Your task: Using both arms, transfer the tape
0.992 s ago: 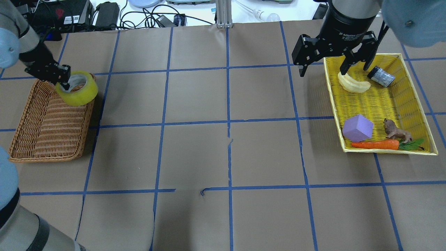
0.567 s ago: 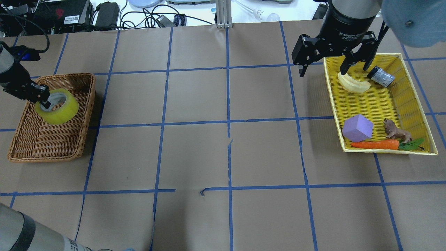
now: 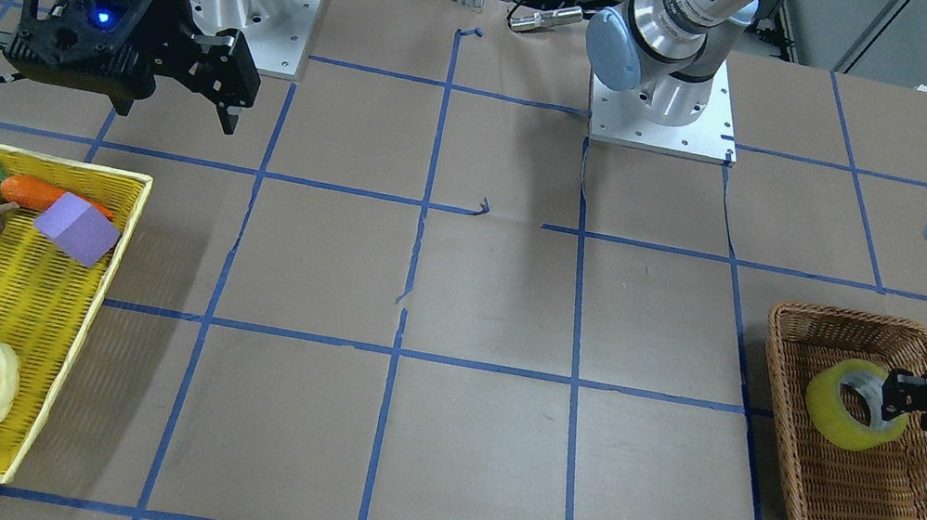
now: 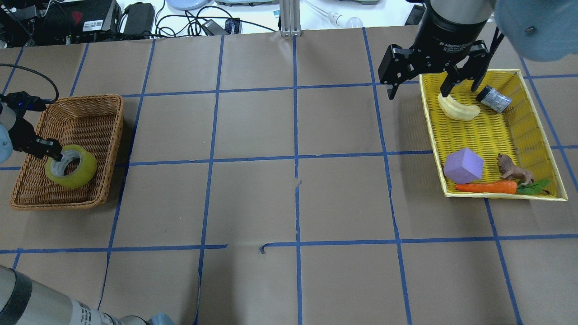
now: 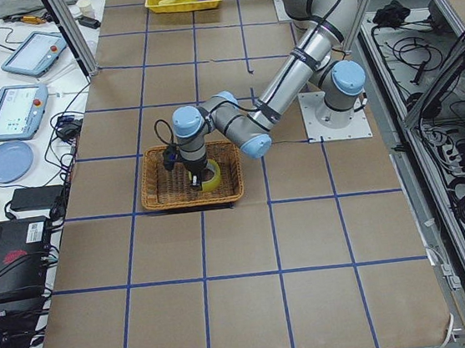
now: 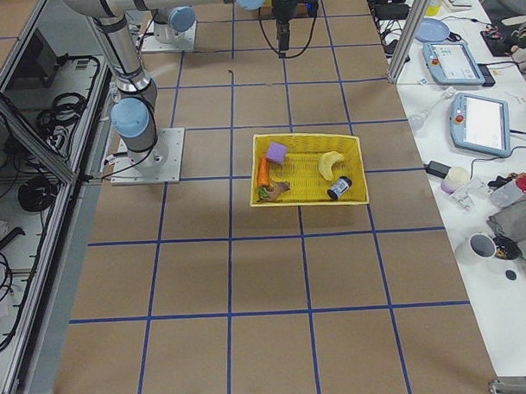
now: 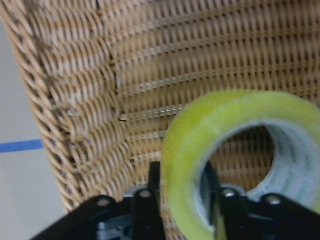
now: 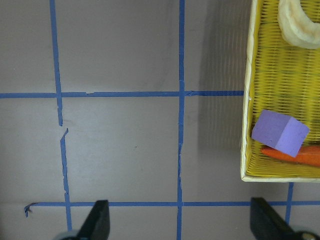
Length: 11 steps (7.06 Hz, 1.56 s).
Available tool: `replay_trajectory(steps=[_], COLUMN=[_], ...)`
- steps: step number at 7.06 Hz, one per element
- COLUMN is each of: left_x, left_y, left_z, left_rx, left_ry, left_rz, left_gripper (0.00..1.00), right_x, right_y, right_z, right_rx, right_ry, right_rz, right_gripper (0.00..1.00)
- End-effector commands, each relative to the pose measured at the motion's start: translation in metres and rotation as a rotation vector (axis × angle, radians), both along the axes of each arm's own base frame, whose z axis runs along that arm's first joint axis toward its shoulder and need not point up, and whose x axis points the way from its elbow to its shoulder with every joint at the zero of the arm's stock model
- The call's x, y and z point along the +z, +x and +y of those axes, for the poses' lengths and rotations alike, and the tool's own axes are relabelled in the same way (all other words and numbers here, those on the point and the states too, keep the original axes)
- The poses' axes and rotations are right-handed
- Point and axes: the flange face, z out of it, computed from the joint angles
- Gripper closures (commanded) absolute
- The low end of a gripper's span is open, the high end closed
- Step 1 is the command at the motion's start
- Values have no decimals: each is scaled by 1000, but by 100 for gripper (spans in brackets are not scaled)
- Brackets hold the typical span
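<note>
Tape (image 4: 71,166) rests in the wicker basket (image 4: 118,135) at frame left, its wall between the left gripper's opening fingers, and might roll or tip on release; the right gripper (image 4: 433,85) hangs open.

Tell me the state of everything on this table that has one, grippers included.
Translucent yellow tape roll: being released, resting inside the basket.
Left gripper: opening around the roll's wall.
Right gripper: open, empty.
Brown wicker basket: upright, tape inside.
Small grey cylinder: lying on its side in the yellow tray.
</note>
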Motion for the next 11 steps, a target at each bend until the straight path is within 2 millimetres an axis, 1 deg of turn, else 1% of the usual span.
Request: replay_trajectory(steps=[1,2,3,4,5,6,7,8,9,10,11], left_x=[31,55,74,92,116,140,163,181,196,209,217], left_y=[-25,-64,-111,-153,-203,-259,-297,-325,-345,-367,-394], left_z=[-15,-27,-34,-39,-42,-41,-38,-30,-20,-9,3], left_rx=[-7,73,102,113,150,203,239,225,221,194,160], left_ry=[-83,-120,-100,-78,-62,-24,15,56,84,93,92], left_rz=[-23,-9,24,47,84,168,179,179,178,168,160], left_gripper=[7,7,7,7,7,7,5,4,3,3,3], right_x=[0,0,1,1,1,1,1,1,0,1,0], right_y=[0,0,0,0,0,0,0,0,0,0,0], right_z=[0,0,0,0,0,0,0,0,0,0,-1], right_rx=[0,0,0,0,0,0,0,0,0,0,0], right_ry=[0,0,-2,-2,-2,-2,0,-2,1,0,0], right_rz=[0,0,0,0,0,1,0,0,2,2,2], right_gripper=[0,0,0,0,0,0,0,0,0,0,0])
